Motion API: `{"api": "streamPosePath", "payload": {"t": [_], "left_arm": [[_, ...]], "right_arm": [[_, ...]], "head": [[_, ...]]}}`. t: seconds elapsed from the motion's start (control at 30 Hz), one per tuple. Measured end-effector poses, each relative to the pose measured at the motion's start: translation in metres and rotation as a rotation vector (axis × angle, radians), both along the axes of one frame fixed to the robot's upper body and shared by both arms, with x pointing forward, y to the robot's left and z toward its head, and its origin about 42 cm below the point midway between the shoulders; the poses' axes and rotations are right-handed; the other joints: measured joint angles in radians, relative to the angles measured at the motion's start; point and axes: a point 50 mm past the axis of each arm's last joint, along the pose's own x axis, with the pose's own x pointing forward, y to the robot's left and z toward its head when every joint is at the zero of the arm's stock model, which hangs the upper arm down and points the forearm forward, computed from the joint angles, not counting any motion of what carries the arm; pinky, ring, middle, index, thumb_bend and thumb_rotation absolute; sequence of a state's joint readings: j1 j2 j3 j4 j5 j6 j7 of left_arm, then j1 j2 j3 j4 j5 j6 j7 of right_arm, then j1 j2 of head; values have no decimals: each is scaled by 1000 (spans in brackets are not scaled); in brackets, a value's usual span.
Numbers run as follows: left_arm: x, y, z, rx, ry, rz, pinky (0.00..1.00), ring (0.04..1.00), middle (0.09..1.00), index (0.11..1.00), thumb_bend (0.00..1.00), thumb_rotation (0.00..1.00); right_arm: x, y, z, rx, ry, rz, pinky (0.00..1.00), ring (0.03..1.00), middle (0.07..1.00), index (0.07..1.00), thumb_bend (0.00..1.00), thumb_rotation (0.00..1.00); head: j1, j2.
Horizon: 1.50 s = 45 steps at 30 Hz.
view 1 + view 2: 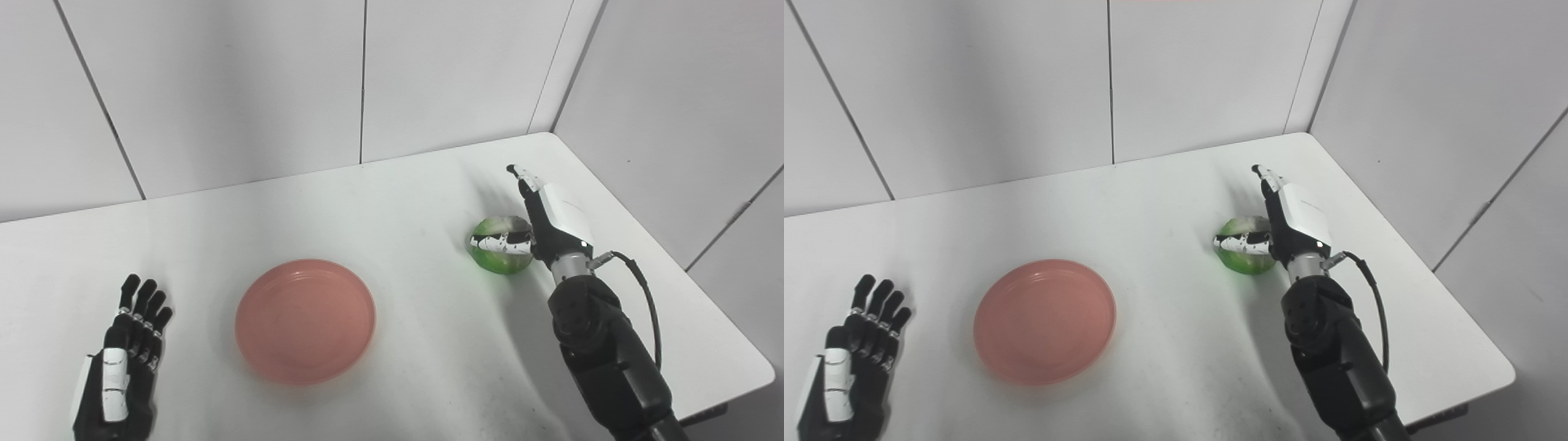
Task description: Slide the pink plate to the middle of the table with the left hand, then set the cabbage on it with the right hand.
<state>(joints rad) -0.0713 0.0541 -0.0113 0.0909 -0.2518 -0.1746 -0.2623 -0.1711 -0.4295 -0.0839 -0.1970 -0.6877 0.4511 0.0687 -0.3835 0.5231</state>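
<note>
Pink plate (305, 320), one; cabbage (501, 254), one.

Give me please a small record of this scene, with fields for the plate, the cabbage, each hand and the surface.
pink plate: empty, near the table's middle, left of the cabbage
cabbage: green, on the table, apart from the plate
right hand: at the cabbage, thumb lying across its front, fingers stretched beyond it; grip not closed
left hand: open, held on edge, thumb up, apart from the plate
table: white, walls behind and to the right
</note>
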Motion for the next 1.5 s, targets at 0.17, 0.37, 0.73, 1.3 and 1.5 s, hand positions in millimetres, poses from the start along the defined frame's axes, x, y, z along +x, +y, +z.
{"api": "streamPosePath", "payload": {"t": [0.17,0.37,0.73,1.3,1.5], "left_arm": [[-2,0,2,-4,-33,10,1000,1000,1000,1000,746,921],[-4,-2,2,-8,-34,14,1000,1000,1000,1000,742,920],[-6,-3,2,-12,-28,21,1000,1000,1000,1000,739,902],[-6,-5,0,-21,-13,31,1000,1000,1000,1000,723,876],[-5,-4,-1,-21,-11,36,1000,1000,1000,994,721,867]], "right_arm": [[-1,-4,3,-7,43,18,799,910,910,896,970,288],[-2,-4,3,8,83,41,781,899,915,895,971,238],[-3,-5,1,-27,202,81,803,924,947,950,922,90],[1,-14,-22,107,100,-31,511,596,691,529,592,83],[3,-19,-27,131,-16,-78,443,462,522,466,519,2]], "head": [[3,3],[5,5],[9,2],[8,-12],[6,-18]]}}
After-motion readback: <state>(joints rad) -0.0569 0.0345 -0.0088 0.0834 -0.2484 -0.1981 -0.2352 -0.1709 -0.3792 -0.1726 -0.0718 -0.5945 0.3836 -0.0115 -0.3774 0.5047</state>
